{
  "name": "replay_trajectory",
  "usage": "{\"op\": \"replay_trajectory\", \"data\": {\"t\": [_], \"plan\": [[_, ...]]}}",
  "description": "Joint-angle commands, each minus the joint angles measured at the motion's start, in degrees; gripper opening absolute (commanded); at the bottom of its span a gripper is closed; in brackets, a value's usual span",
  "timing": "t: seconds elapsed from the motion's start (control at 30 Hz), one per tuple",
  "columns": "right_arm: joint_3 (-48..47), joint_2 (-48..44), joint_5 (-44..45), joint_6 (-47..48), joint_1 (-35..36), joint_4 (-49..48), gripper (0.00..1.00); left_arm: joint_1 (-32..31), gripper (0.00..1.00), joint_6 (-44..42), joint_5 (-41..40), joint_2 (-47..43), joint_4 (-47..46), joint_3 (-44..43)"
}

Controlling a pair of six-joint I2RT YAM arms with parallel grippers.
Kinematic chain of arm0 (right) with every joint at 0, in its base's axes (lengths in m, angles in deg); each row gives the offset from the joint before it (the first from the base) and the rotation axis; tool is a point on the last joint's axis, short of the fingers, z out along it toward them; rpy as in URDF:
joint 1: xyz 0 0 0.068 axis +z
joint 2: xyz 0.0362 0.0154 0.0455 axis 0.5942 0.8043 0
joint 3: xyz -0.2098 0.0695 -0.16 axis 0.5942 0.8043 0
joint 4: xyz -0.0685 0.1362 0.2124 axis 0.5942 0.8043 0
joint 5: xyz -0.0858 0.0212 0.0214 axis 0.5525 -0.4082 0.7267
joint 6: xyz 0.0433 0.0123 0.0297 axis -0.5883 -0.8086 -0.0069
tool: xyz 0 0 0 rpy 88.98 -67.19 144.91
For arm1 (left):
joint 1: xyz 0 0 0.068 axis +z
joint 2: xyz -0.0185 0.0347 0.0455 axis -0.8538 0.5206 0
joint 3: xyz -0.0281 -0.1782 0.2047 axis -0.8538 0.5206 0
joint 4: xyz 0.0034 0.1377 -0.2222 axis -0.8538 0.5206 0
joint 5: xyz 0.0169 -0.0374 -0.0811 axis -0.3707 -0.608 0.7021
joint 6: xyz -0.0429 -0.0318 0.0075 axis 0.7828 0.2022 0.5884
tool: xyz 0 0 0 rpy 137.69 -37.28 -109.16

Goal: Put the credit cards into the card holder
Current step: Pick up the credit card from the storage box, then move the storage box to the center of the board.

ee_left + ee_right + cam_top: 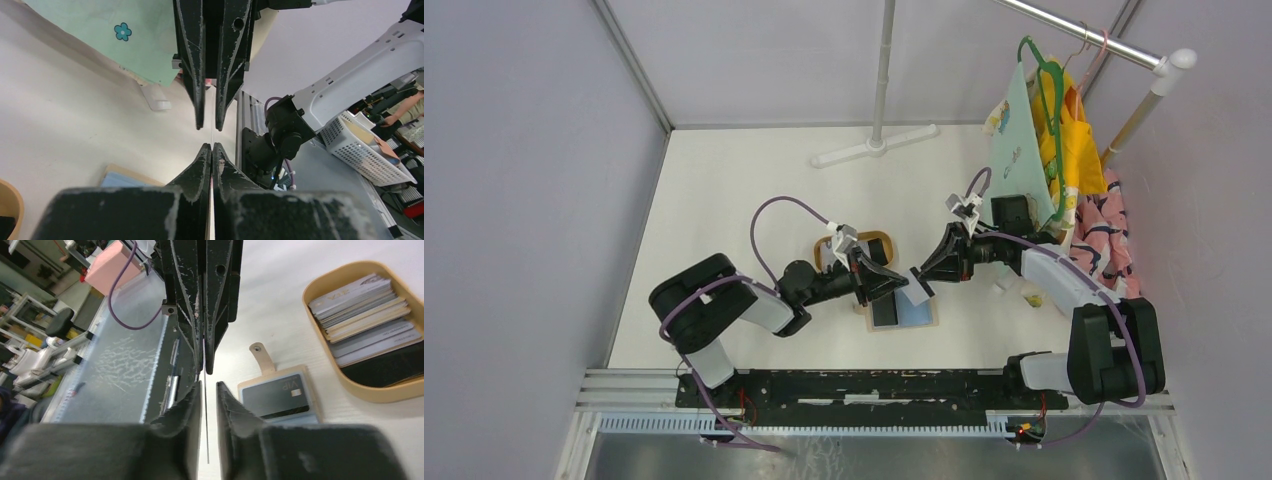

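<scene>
The left gripper (pixel 901 284) reaches in over the table (pixel 724 200), its jaws pressed together on the near edge of a pale credit card (pixel 921 289). The left wrist view shows that card edge-on as a thin line between the closed fingertips. Just behind this gripper sits an oval wooden tray (pixel 380 392) holding a stack of cards (pixel 357 307). Below the two grippers the tan card holder (pixel 917 315) lies open on the table, a dark card (pixel 277 396) already in its blue-lined pocket. The right gripper (pixel 207 386) meets the pale card from the other side, jaws narrowly parted, with a slim gap on each side of it. Clothes (pixel 1074 150) hang far right.
</scene>
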Motion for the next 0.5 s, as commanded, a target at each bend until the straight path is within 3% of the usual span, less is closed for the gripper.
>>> {"op": "replay_trajectory", "data": {"t": [0.0, 0.07, 0.1, 0.17, 0.2, 0.33, 0.47], "plan": [[-1.4, -0.1, 1.0, 2.0, 0.3, -0.5, 0.34, 1.0, 0.02, 2.9, 2.0, -0.6, -3.6, -1.0], [-2.8, -0.7, 4.1, 5.6, 0.2, 2.8, 0.52, 2.7, 0.02, 5.5, 1.9, -1.6, -3.3, 0.9], [-4.6, -1.0, 6.7, 11.8, 0.2, 7.5, 0.60, 3.7, 0.02, 7.2, 2.4, -2.2, -3.1, 1.9], [-8.6, -1.6, 12.6, 26.8, 0.2, 20.5, 0.69, 5.9, 0.02, 11.0, 3.4, -3.7, -0.9, 4.2], [-9.7, -2.2, 15.6, 30.3, 0.2, 22.4, 0.71, 6.8, 0.02, 12.5, 3.9, -4.6, 1.9, 5.0], [-5.5, -7.9, 21.6, 40.4, 0.2, 21.6, 0.78, 7.6, 0.02, 13.5, 1.2, -10.4, 13.8, 7.9], [6.4, -18.0, 23.4, 55.7, 0.2, 17.1, 0.92, 7.2, 0.02, 8.4, -5.8, -21.6, 33.4, 8.6]]}}
